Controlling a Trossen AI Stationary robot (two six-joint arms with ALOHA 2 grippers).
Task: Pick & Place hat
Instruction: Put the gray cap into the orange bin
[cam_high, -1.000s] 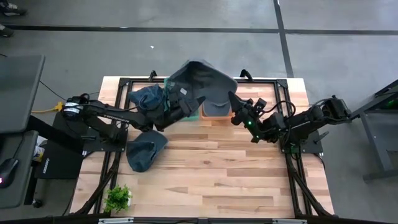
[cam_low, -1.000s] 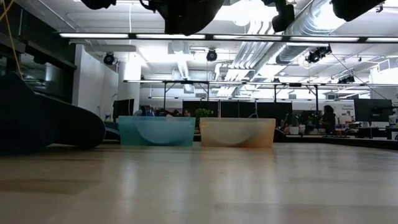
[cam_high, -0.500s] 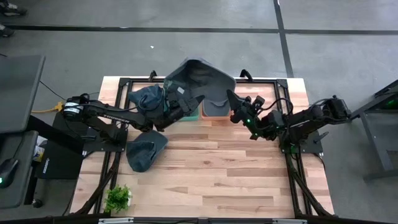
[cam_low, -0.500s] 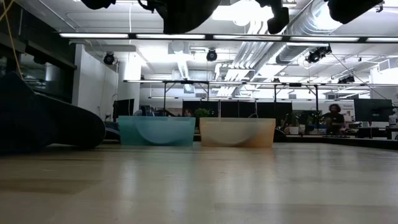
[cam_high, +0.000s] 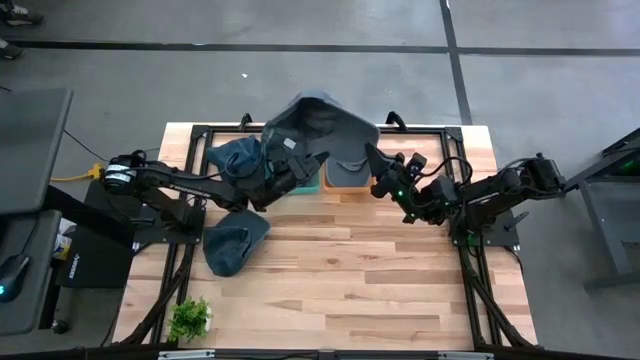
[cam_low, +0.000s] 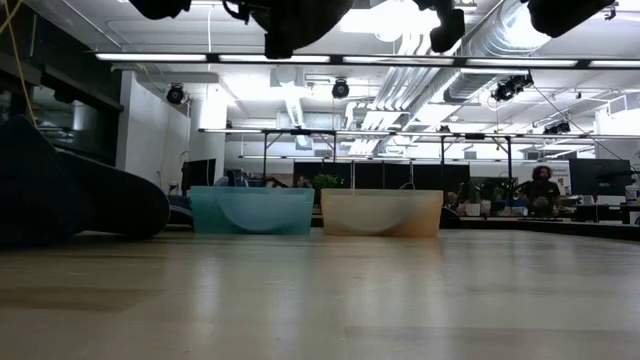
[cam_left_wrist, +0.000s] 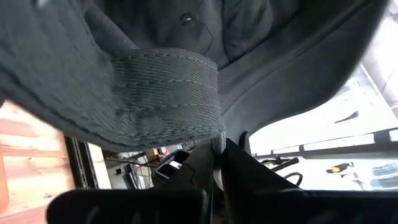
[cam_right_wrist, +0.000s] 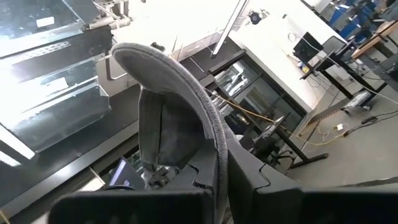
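Note:
A grey hat (cam_high: 322, 125) hangs in the air over the table's far middle, above the bins, stretched between both grippers. My left gripper (cam_high: 297, 155) is shut on its left side and my right gripper (cam_high: 369, 155) on its right side. In the left wrist view the hat's stitched back strap and rim fill the picture above my left gripper (cam_left_wrist: 217, 148). In the right wrist view the brim (cam_right_wrist: 180, 81) shows edge-on, arching up from my right gripper (cam_right_wrist: 222, 155). The low view shows only dark parts of my arms and grippers at the top. My left gripper pinches the hat's stitched back strap between its two fingers, coming from the table's left and slanting upward. The hat is lifted clear of the table and spreads out above the fingers. My right gripper pinches the brim's edge (cam_right_wrist: 217, 142) between its two fingers, coming from the table's right and slanting upward. The brim stands on edge and curves up from the fingers, clear of everything below.
A teal bin (cam_low: 250, 210) and an orange bin (cam_low: 380, 212) stand side by side at the far edge. A dark blue hat (cam_high: 235, 160) lies by the teal bin and another (cam_high: 232, 247) on the table's left. A small plant (cam_high: 190, 318) stands at the near left corner.
My left gripper has shut on the hat's back strap while staying in place. The hat's left part has drawn in a little toward it. The right gripper has kept its hold and the hat stays lifted.

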